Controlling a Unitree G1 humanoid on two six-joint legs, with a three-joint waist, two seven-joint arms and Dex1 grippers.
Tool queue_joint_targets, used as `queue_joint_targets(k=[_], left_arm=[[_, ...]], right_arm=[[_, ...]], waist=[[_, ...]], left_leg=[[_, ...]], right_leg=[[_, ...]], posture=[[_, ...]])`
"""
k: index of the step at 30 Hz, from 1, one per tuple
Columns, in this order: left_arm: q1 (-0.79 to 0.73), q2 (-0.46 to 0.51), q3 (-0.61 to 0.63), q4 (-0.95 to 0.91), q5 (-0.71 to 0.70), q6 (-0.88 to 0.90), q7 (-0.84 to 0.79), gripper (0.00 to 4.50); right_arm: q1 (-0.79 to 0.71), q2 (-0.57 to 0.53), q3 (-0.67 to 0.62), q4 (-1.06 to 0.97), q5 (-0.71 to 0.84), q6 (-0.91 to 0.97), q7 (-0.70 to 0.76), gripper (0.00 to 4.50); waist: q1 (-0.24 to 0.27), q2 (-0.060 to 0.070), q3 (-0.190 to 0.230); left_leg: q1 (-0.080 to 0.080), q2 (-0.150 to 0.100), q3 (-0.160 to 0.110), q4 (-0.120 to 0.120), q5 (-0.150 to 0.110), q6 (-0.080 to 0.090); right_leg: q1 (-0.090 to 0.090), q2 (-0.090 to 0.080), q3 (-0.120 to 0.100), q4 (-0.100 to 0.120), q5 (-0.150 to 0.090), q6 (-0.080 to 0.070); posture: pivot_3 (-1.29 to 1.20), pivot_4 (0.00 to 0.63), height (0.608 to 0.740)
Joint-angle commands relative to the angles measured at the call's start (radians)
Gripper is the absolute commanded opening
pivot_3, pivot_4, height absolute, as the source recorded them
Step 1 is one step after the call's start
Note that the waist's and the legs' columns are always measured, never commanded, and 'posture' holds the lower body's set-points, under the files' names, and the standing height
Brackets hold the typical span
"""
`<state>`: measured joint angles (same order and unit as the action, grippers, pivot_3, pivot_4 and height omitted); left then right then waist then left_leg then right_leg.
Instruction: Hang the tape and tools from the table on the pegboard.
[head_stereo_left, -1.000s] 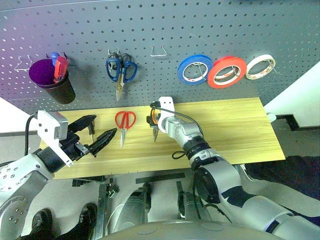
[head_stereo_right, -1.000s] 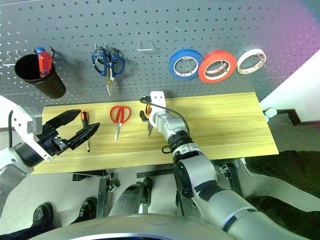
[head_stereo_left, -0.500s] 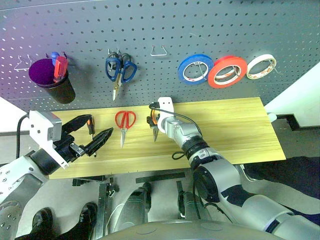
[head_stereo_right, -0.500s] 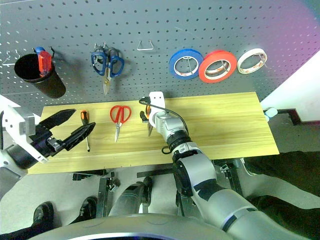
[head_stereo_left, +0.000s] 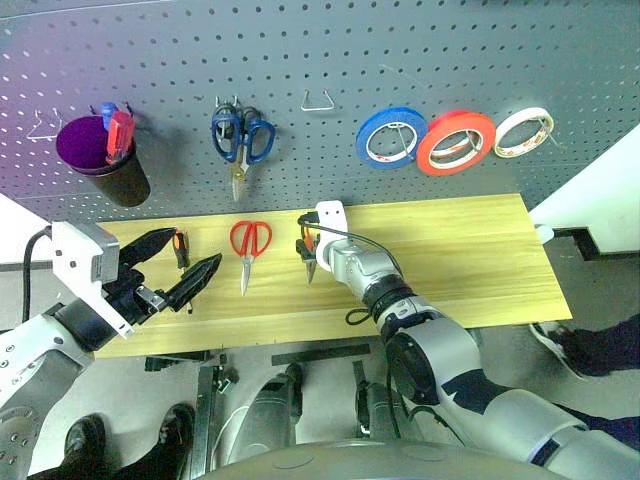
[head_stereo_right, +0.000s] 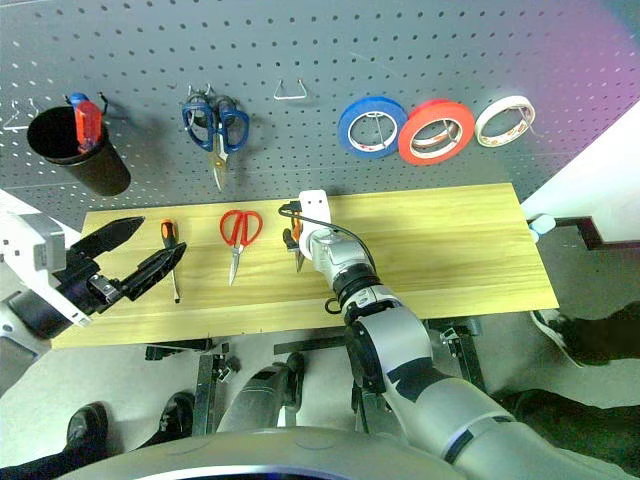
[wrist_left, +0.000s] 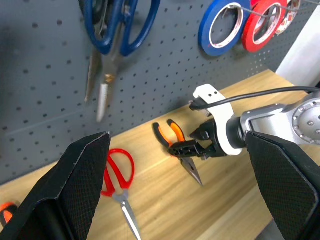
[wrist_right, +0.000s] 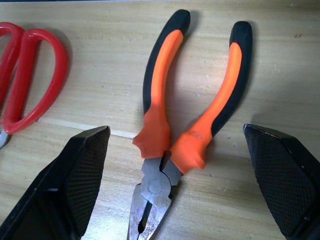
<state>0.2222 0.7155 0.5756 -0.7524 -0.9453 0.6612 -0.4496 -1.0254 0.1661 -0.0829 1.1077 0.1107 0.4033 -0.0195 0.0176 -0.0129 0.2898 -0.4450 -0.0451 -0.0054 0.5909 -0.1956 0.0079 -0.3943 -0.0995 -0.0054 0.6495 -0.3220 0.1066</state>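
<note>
- Little has changed over the last second: right end effector (wrist_right: 172, 185) still wide open, straddling the pliers (wrist_right: 187, 115) flat on the counter (head_stereo_left: 470, 250), probably not touching yet.
- Left end effector (head_stereo_left: 172, 268) also wide, empty, left of pliers near screwdriver (head_stereo_left: 181, 250).
- Red scissors (head_stereo_left: 249, 243) just left of pliers.
- Tape (head_stereo_left: 455, 142) already on pegboard (head_stereo_left: 330, 50); pliers grasp looks next.

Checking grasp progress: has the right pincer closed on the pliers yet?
No, the right pincer stands open, its fingers either side of the pliers, which lie flat on the table.
</note>
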Motion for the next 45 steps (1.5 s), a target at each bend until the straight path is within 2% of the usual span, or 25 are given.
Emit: queue_joint_targets(k=[1,11,37,45], left_arm=[[0.002,0.004,0.032,-0.040,-0.012,-0.022,0.007,4.50],[0.002,0.010,0.029,-0.043,-0.020,-0.019,0.012,4.50],[0.003,0.010,0.014,-0.061,-0.038,-0.016,0.041,4.50],[0.009,0.008,0.018,-0.061,-0.041,-0.017,0.040,4.50]], right_arm=[[-0.040,0.069,-0.001,0.010,0.003,-0.026,-0.009,4.48],[-0.060,0.072,-0.021,0.049,0.014,-0.058,-0.034,4.48],[-0.075,0.075,-0.019,0.098,0.000,-0.101,-0.048,4.48],[-0.075,0.064,-0.036,0.102,0.007,-0.116,-0.046,2.05]], waist=[[0.001,0.000,0.003],[0.026,-0.001,0.009],[0.025,-0.004,0.019],[0.026,-0.005,0.023]], left_leg=[[0.000,0.000,0.000,0.000,0.000,0.000],[0.000,0.001,0.000,-0.002,0.003,-0.006],[-0.001,0.001,0.000,-0.005,0.005,-0.008],[-0.001,0.001,0.000,-0.005,0.005,-0.008]], right_leg=[[0.000,0.000,0.000,0.000,0.000,0.000],[-0.002,0.000,0.000,0.000,0.000,0.000],[-0.003,0.001,0.000,0.000,0.000,-0.001],[-0.003,0.001,0.000,0.000,0.000,-0.001]], posture=[[0.33,0.324,0.740],[0.33,0.332,0.740],[0.34,0.345,0.740],[0.34,0.348,0.740]])
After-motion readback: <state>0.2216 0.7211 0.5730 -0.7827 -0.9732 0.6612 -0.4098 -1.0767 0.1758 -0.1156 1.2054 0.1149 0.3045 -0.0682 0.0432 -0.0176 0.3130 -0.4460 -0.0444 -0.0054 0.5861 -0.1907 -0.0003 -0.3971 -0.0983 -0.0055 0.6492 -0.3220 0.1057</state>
